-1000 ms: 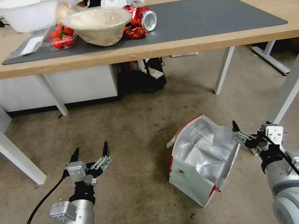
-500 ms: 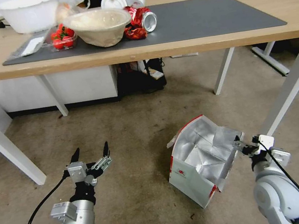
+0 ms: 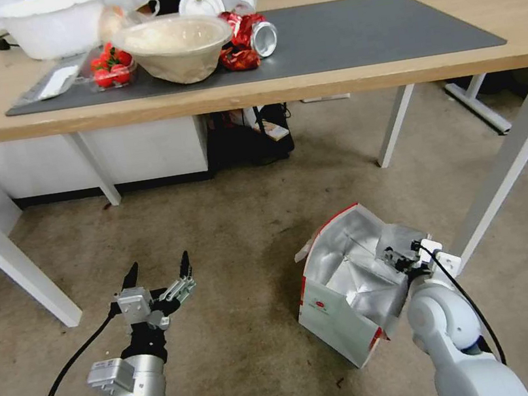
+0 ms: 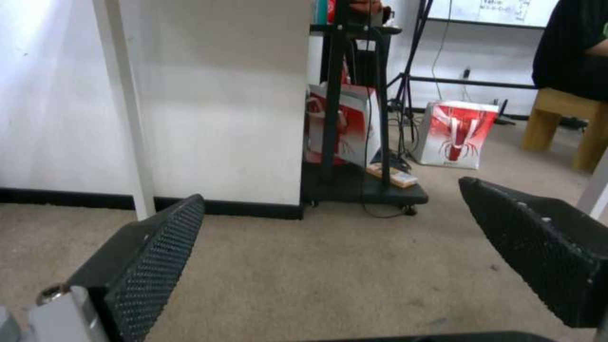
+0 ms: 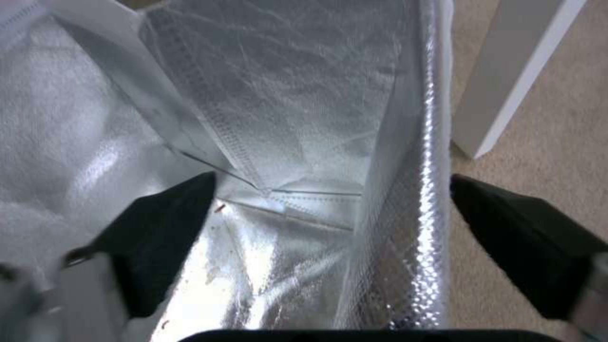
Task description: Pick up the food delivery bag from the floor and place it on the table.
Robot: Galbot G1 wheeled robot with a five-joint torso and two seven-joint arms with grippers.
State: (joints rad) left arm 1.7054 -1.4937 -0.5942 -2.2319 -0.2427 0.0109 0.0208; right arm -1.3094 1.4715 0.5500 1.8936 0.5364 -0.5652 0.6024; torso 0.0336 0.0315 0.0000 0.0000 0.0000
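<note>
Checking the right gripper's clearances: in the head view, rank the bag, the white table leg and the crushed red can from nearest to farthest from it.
1. Bag: right gripper straddles its foil wall.
2. White table leg: beside the bag, on the gripper's right.
3. Crushed red can: up on the table, farthest.

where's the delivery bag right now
In the head view the food delivery bag stands open on the floor at the robot's right, beside a white table leg, with the right gripper at its rim.

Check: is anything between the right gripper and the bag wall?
Nothing visible. The right gripper is open and straddles the bag wall, one finger inside against the foil, the other outside over the floor. The left gripper hangs open, apart.
</note>
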